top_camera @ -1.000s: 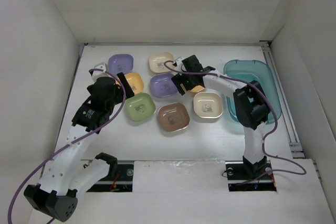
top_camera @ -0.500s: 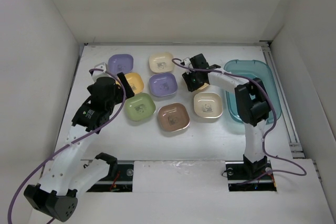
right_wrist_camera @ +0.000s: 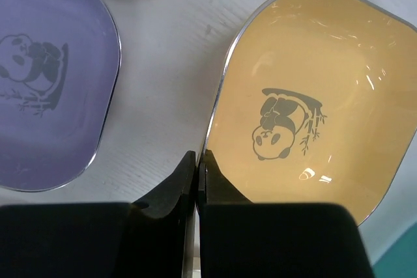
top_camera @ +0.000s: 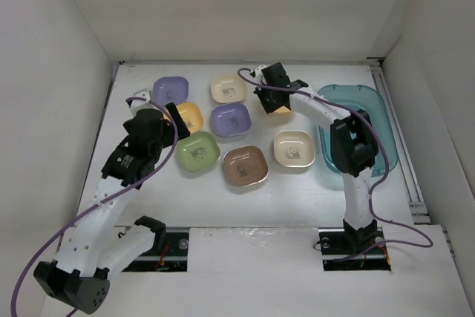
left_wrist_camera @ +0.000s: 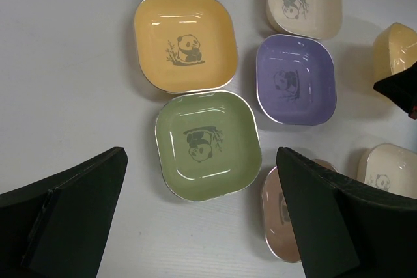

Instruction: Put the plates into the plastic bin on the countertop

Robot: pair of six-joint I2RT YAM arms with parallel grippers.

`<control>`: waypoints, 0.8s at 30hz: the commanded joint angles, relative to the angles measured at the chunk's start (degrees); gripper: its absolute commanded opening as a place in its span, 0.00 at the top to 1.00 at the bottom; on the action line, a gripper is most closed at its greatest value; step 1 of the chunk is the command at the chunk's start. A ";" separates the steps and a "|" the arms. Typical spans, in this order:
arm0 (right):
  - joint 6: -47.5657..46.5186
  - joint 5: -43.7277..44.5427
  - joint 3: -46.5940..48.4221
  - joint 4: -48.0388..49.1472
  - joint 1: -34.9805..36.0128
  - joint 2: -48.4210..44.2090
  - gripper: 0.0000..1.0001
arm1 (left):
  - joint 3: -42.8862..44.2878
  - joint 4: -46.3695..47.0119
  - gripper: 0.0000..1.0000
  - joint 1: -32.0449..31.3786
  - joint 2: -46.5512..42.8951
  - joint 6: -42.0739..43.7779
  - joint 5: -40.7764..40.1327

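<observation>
One yellow-orange rounded-square plastic plate (right_wrist_camera: 306, 96) is pinched at its near rim between the clenched fingers of the right gripper (right_wrist_camera: 197, 172). A purple plate of the same shape (right_wrist_camera: 45, 83) lies just to that gripper's left on the flat white countertop (right_wrist_camera: 169, 50). Whether the held plate has cleared the surface, I cannot tell. The translucent teal-blue plastic bin (top_camera: 371, 98) sits near the gripper on its right side in the overhead view. To do this step well, the arm should probably lift until the plate's hanging far edge can pass over the bin wall. It should also travel gently, since a rim pinch lets a smooth dish pivot or slip, and let go low inside the bin. The left gripper (left_wrist_camera: 201, 161) hangs with fingers spread wide above a green plate (left_wrist_camera: 207, 144), holding nothing.
</observation>
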 commanded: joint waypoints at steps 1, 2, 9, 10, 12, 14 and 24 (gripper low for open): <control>0.50 7.78 5.78 -3.51 2.26 -0.09 1.00 | 1.18 1.61 0.00 0.12 -1.22 0.61 -0.20; 1.02 9.10 6.76 -4.21 2.27 -1.40 1.00 | 1.18 1.61 0.00 0.12 -1.22 0.61 -0.20; 10.77 21.59 6.61 -12.31 1.05 -12.72 1.00 | 1.18 1.61 0.00 0.12 -1.22 0.61 -0.72; 12.17 21.59 4.94 -12.31 0.26 -14.67 1.00 | 1.18 1.61 0.00 0.12 -1.74 0.61 -0.72; 13.06 20.71 -1.10 -10.47 -2.38 -18.45 1.00 | 1.18 1.61 0.00 0.12 -1.75 0.61 -0.20; 15.77 20.10 -6.20 -9.06 -5.88 -24.15 1.00 | 1.18 2.14 0.00 0.12 -2.27 0.61 -0.20; 22.11 17.37 -14.67 -6.07 -17.94 -25.94 1.00 | 1.18 2.14 0.00 0.12 -2.28 0.61 1.56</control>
